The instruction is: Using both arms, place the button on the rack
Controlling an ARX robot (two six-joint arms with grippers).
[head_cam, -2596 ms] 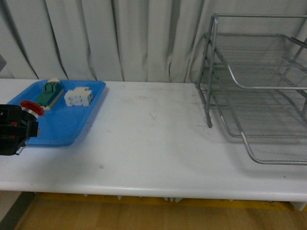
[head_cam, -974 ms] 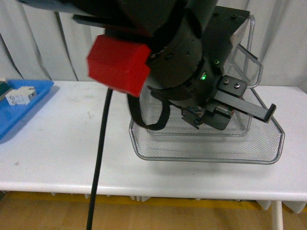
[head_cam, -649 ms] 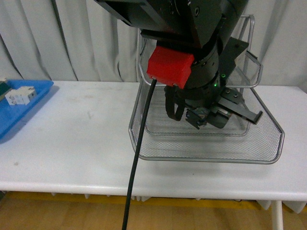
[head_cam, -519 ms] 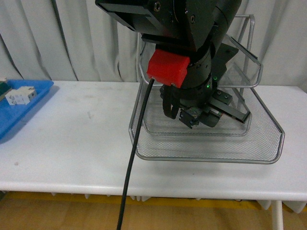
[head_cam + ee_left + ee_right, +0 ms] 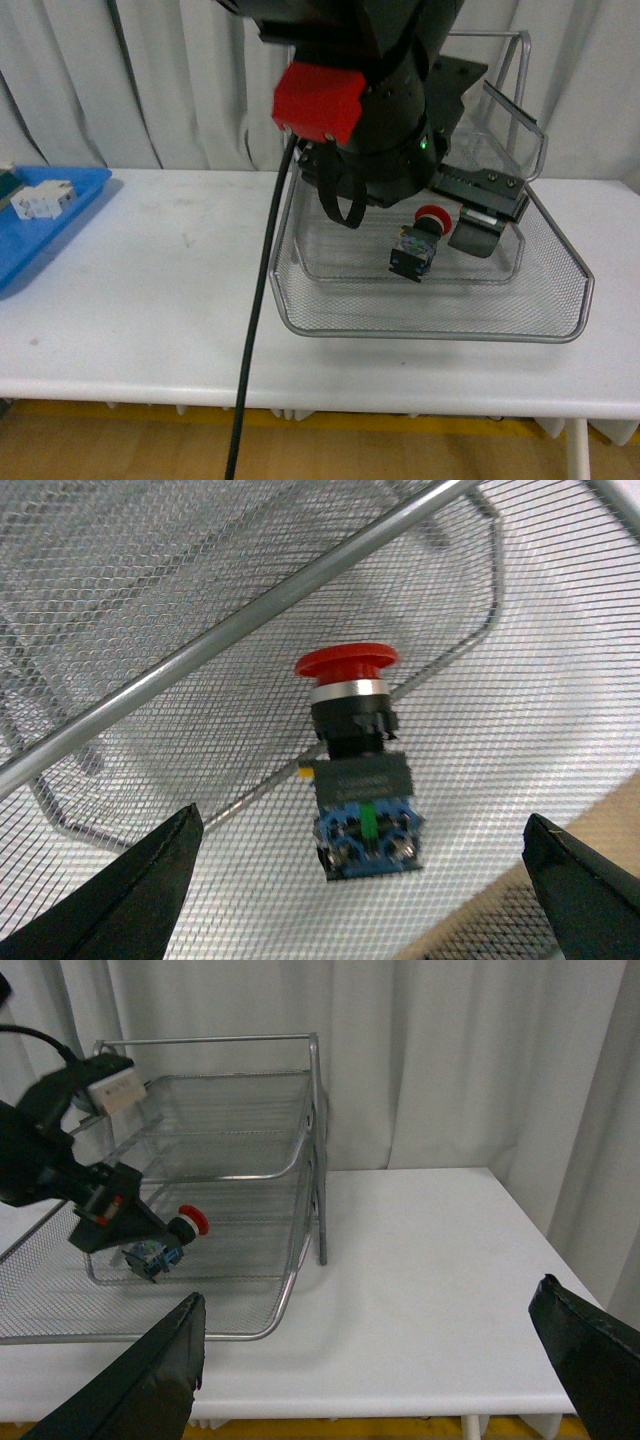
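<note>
The button (image 5: 413,247), red cap on a dark body with blue sides, lies tilted in the bottom tray of the silver wire rack (image 5: 430,330). My left gripper (image 5: 447,222) hangs just above it, open and not gripping it. In the left wrist view the button (image 5: 358,780) shows between the two spread fingertips (image 5: 165,880) of the left gripper (image 5: 360,825), over the mesh; I cannot tell whether it rests on it. The right wrist view shows the rack (image 5: 250,1175), the button (image 5: 160,1248) and the left gripper (image 5: 120,1222). My right gripper (image 5: 368,1295) is open and empty above the bare table beside the rack.
The bulky left arm with a red block (image 5: 318,100) and a thick black cable (image 5: 255,330) hides most of the rack in the front view. A blue tray (image 5: 30,245) holding a white block (image 5: 42,198) sits at the far left of the white table (image 5: 150,300). Curtains hang behind.
The left gripper has opened and lifted a little. The button, hidden in the gripper half a second ago, now shows free below it in the bottom tray.
</note>
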